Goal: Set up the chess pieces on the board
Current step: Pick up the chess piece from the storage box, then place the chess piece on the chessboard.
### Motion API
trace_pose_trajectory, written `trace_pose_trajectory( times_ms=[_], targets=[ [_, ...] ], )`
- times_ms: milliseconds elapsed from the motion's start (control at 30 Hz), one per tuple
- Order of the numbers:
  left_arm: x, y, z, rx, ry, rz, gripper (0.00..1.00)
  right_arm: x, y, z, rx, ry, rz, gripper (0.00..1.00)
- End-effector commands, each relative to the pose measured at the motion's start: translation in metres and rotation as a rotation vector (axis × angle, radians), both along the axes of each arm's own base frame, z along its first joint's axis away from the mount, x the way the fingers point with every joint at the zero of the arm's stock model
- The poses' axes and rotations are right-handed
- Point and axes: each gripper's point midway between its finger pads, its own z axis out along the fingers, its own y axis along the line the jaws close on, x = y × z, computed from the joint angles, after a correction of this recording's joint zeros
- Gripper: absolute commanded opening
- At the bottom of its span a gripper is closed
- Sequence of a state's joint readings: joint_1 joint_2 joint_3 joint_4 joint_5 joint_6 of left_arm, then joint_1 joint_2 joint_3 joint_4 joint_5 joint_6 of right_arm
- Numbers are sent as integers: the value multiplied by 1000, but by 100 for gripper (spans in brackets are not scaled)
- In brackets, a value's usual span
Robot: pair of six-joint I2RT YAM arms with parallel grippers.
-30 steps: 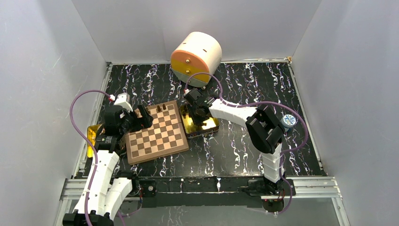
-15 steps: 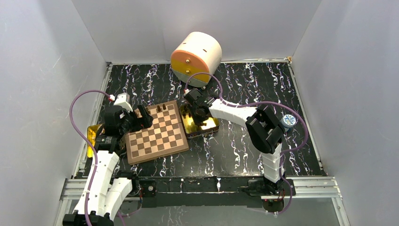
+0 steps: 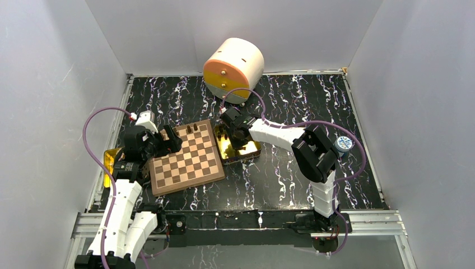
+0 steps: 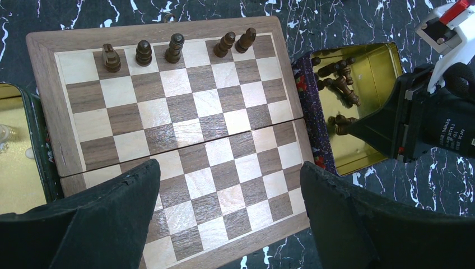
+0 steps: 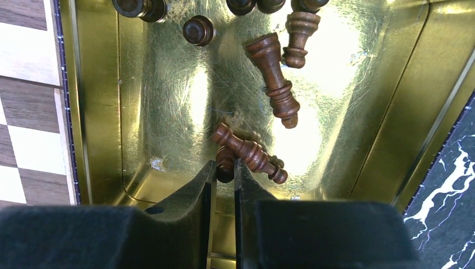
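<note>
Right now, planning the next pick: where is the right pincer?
Right wrist view: the right pincer is inside the gold tin, right of the board, its tips pinching a chess piece.

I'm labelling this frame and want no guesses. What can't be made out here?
- Right wrist: piece in the right claw, mostly hidden by its fingers; grip unclear.
- Right wrist: pieces at top cut by the frame edge.
- Left wrist: left tin cut by the edge and the left claw.
- Top: board pieces too small to identify.
</note>
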State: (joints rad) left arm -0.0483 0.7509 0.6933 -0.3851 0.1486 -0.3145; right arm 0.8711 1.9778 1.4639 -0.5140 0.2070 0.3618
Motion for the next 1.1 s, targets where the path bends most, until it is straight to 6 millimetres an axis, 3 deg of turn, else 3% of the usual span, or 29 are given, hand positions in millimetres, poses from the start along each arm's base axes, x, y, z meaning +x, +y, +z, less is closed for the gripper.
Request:
trace_pose_trajectory(
  times_ms=[0, 200, 467, 567, 767, 1067],
  targets=[
    [-1, 0, 2, 7, -11, -6, 92, 8, 10, 36, 50, -57, 5, 17],
    [-1, 0, 2, 7, -12, -5, 92, 14, 13, 68, 70, -97, 5, 17],
    [-1, 0, 2, 7, -13, -6, 92, 18, 22, 91, 99, -109, 13, 17],
    [-1, 0, 2, 8, -14, -5, 92, 21, 35, 106, 132, -120, 30, 17],
    [-1, 2, 5, 18, -15, 3, 92, 24, 65, 117, 149, -135, 80, 17],
    [-2, 4, 6, 21, -17, 10, 92, 38, 110, 111, 153, -185, 159, 19]
  ],
)
